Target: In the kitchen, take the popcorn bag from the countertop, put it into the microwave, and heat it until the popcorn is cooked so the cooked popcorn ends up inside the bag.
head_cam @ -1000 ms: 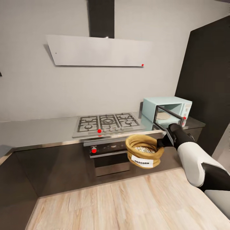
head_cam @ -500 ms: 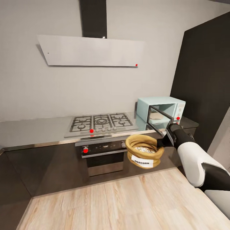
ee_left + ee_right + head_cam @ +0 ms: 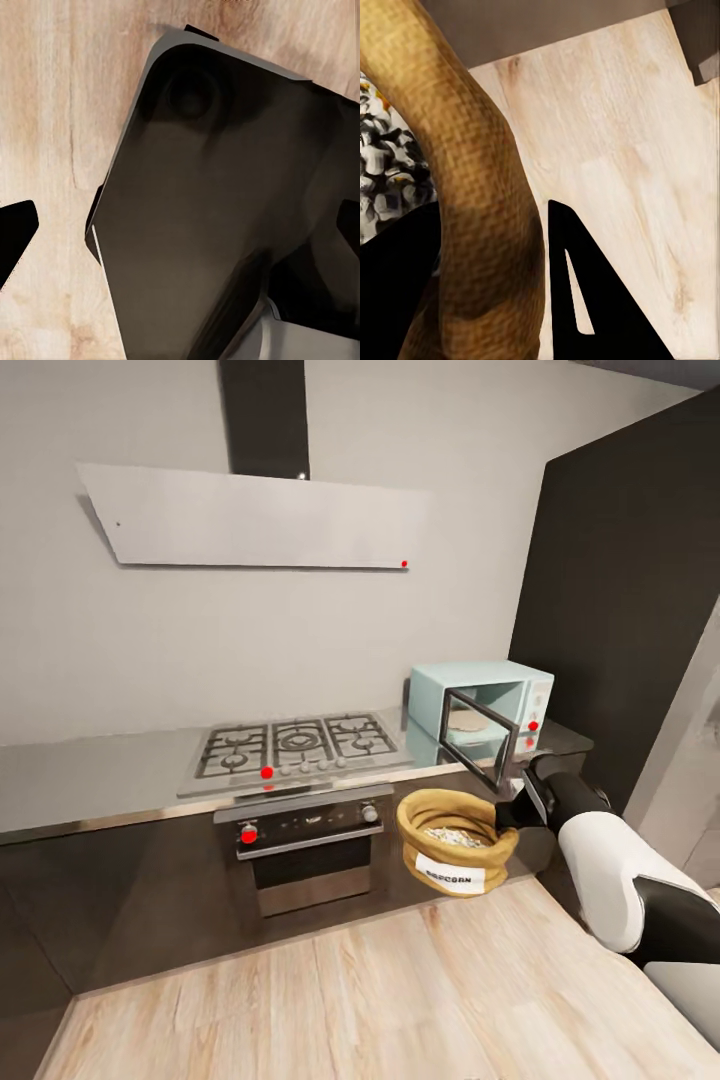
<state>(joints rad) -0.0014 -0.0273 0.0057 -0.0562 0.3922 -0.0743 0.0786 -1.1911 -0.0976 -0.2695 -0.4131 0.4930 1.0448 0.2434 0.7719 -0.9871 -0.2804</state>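
The right arm has a glossy white shell, a black band near its elbow and a black forearm; black end effector fingers taper to points.

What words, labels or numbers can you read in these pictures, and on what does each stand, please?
"POPCORN": blurred dark capitals on the white label of the tan-orange cloth popcorn sack.
Pale mint-blue microwave: its white knob panel shows nothing readable.
Dark oven control strip: markings too small to read.
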